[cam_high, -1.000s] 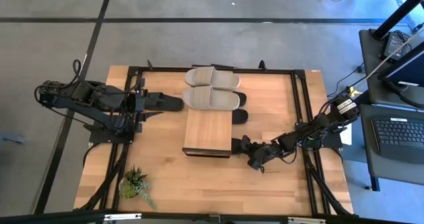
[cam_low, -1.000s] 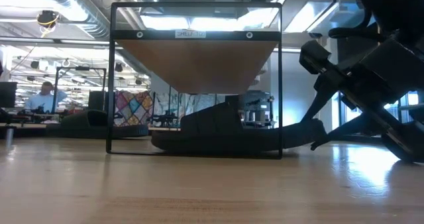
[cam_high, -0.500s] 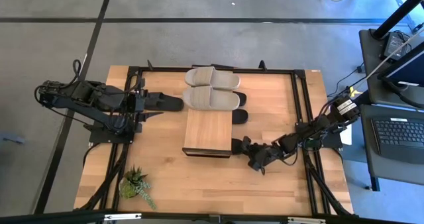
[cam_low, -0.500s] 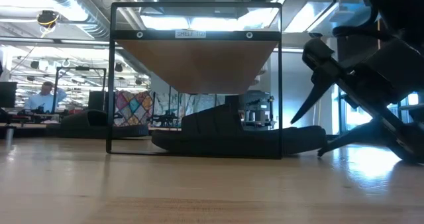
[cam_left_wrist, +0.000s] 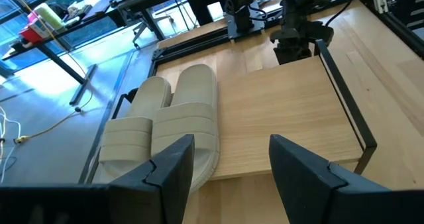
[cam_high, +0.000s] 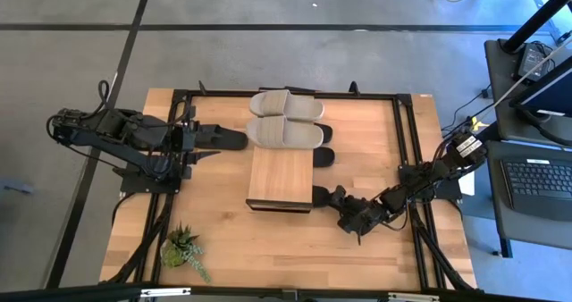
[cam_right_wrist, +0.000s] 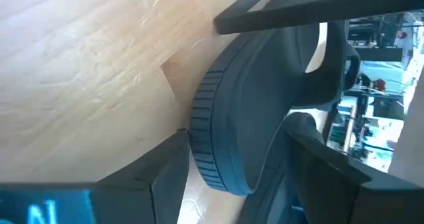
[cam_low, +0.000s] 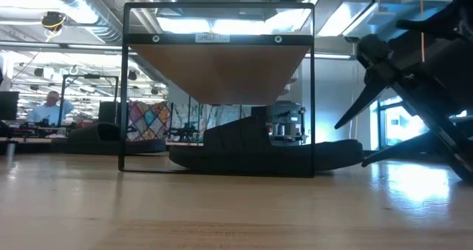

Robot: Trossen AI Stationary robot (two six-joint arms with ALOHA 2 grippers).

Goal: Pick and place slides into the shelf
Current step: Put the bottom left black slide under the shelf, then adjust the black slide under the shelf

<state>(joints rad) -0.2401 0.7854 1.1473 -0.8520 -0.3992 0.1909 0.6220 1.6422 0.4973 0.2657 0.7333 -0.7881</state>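
Observation:
The shelf (cam_high: 281,177), a light plank on a dark frame, stands mid-table. Two beige slides (cam_high: 286,119) lie side by side on its far half. Black slides lie on the table under it; their ends (cam_high: 323,156) poke out on the right. My right gripper (cam_high: 340,205) is open at the shelf's near right corner. Its fingers stand on either side of the end of a black slide (cam_right_wrist: 245,111), which lies flat under the plank (cam_low: 255,152). My left gripper (cam_high: 234,139) is open and waits left of the shelf, facing the beige slides (cam_left_wrist: 165,124).
A small green potted plant (cam_high: 182,247) stands near the table's near left corner. Dark frame rails (cam_high: 407,141) run along the table's sides and far edge. Bare wood lies near of the shelf. A person sits far off in the room behind (cam_low: 50,106).
My right gripper has barely moved from the shelf's near right corner. The black slide's right end, raised at first, has dropped flat onto the table, and the slide has stayed under the shelf.

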